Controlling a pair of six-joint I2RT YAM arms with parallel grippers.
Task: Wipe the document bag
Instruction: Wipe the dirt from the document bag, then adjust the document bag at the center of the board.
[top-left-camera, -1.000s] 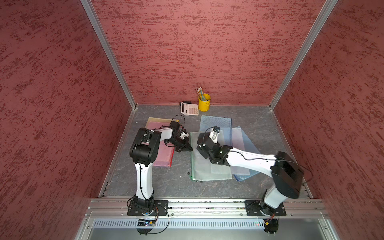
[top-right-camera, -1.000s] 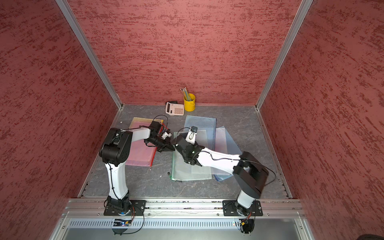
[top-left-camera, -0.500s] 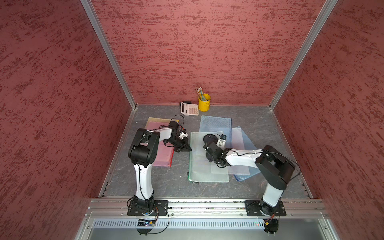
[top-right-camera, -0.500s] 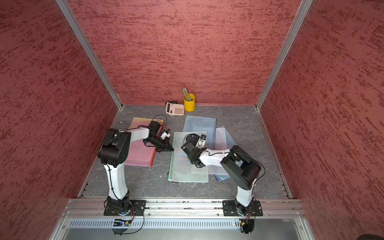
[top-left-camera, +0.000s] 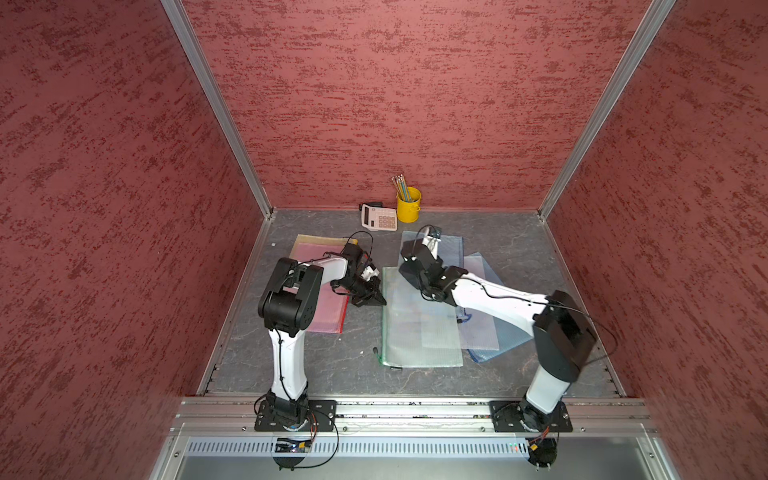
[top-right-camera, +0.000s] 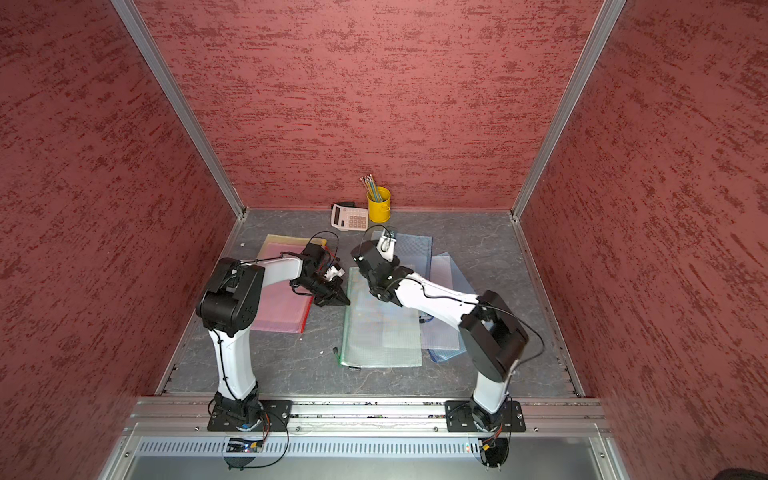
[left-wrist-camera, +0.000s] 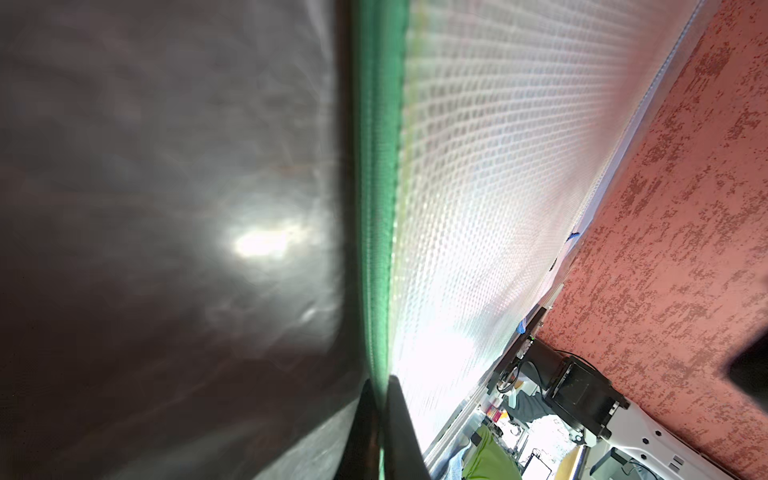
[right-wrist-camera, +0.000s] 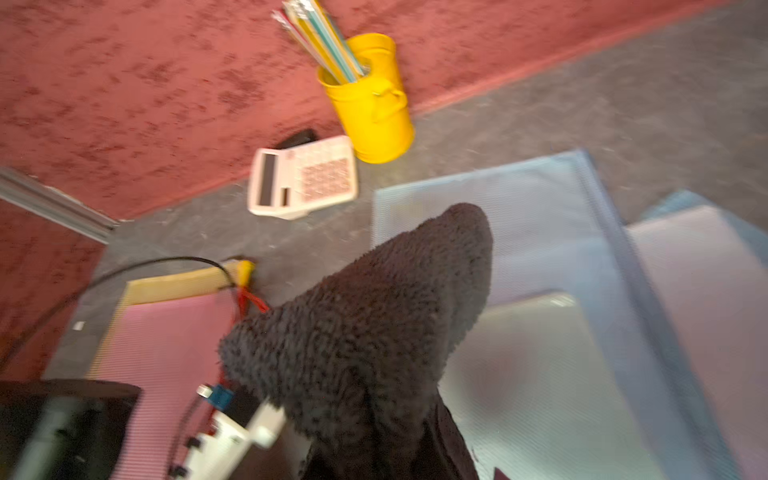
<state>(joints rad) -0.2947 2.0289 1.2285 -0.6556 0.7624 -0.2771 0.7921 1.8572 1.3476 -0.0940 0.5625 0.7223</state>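
- 2 claws work low over the grey tabletop.
- Left claw is clenched on the green zip edge of the document bag, on its left side towards the far corner.
- The document bag, clear mesh, lies flat mid-tabletop, and its right part overlaps a pile of bluish bags.
- Right claw grasps a dark fleecy cloth over the bag's far end. Contact between them cannot be told.
- 1 pink bag lies to the left.
- 1 calculator and 1 yellow pencil cup stand by the far wall.
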